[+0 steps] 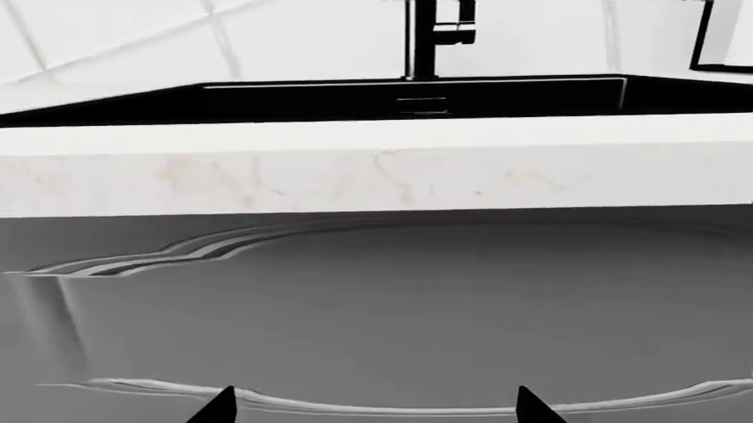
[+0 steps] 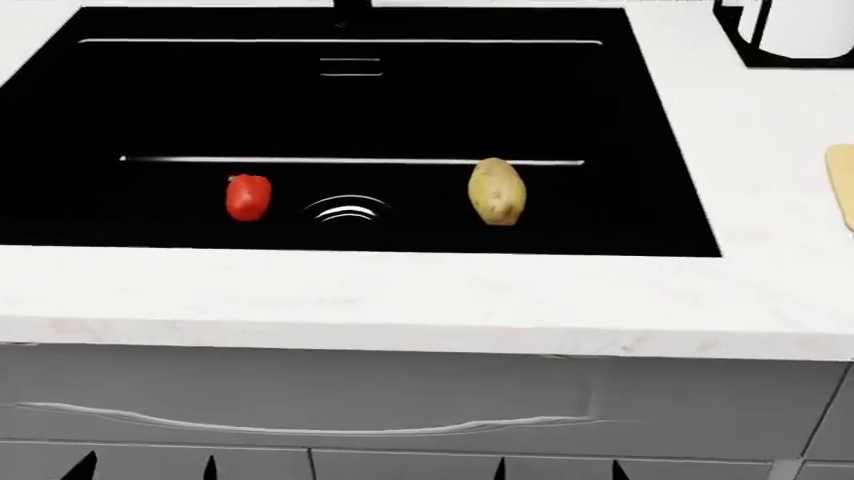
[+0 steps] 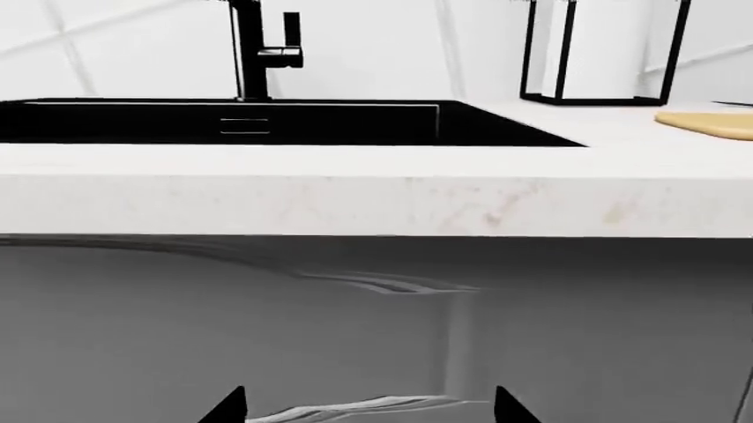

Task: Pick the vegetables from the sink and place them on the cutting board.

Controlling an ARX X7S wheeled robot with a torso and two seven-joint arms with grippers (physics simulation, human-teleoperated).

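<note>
In the head view the black sink [image 2: 667,200] holds a red bell pepper [image 2: 247,196] left of the round drain [image 2: 350,211] and a tan speckled potato [image 2: 497,191] right of it. The pale cutting board [image 2: 841,195] shows only as a sliver at the right edge; it also shows in the right wrist view [image 3: 711,123]. My left gripper [image 2: 144,467] and right gripper [image 2: 558,468] are low, in front of the grey cabinet doors, both open and empty. Only their fingertips [image 1: 219,407] [image 3: 229,407] show. The faucet [image 1: 436,40] stands behind the basin.
A white marble counter [image 2: 400,300] surrounds the sink, with grey cabinet fronts [image 2: 334,400] below it. A black wire holder with a white roll [image 2: 787,30] stands at the back right, also in the right wrist view [image 3: 602,53].
</note>
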